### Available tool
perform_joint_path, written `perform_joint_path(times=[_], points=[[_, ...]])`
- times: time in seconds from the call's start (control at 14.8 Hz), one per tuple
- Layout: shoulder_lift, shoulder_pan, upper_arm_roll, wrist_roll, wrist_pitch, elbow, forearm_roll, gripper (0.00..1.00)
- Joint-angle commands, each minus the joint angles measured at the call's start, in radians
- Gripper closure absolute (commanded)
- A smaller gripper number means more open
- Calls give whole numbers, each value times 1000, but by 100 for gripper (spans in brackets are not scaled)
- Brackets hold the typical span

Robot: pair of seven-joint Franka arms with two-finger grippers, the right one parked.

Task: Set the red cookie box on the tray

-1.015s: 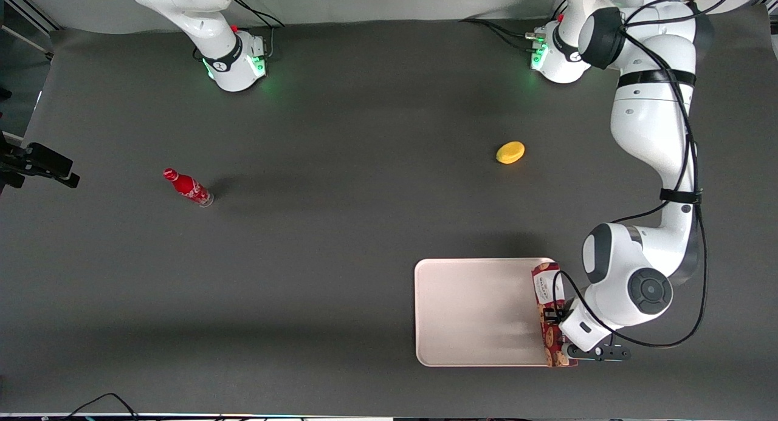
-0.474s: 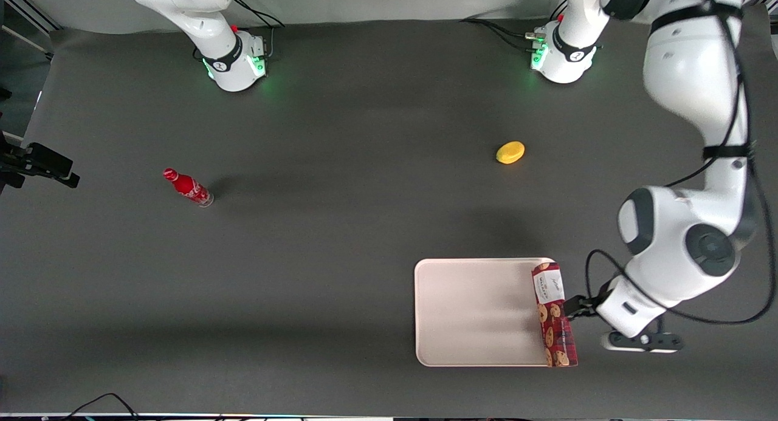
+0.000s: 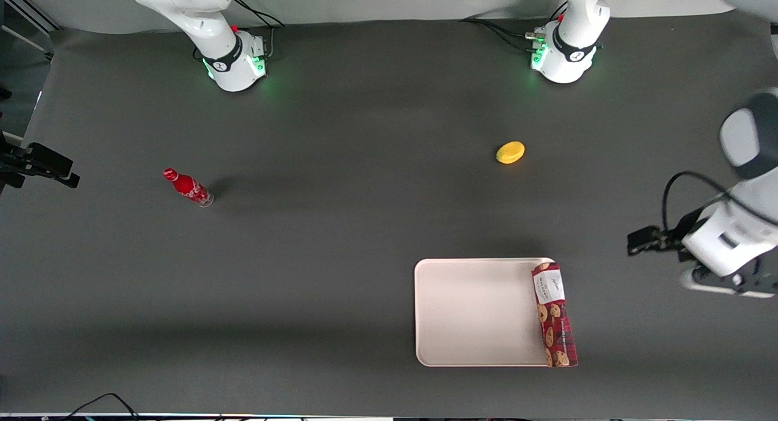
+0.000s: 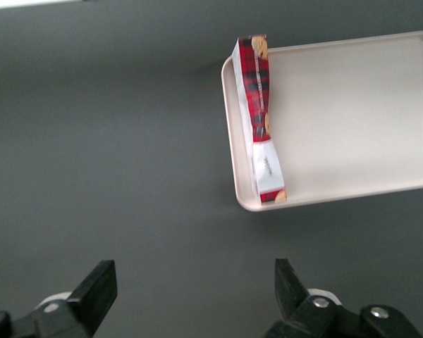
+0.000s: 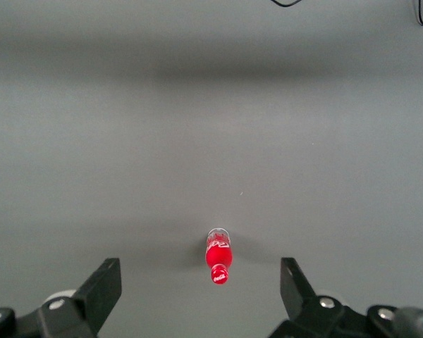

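the pincer [image 4: 190,296], spread and empty, has drawn up and well away from the red cookie box [image 3: 554,314], left along the tray [image 3: 474,311] edge; placement looks complete.

No text is legible: the white label on the box [image 3: 554,314] and the white script on the bottle [image 3: 188,188] are too small to read.

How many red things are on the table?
2. The red cookie box lies along the tray edge nearest the open gripper. The red soda bottle stands toward the parked arm's end.
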Motion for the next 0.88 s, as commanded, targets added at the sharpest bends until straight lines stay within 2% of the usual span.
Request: perform_joint_path(times=[0.0, 0.41, 0.81], points=[[-190, 3, -5, 12, -87, -114, 96, 0], [-342, 21, -5, 21, -235, -116, 101, 0], [-361, 20, -5, 23, -270, -116, 99, 0]])
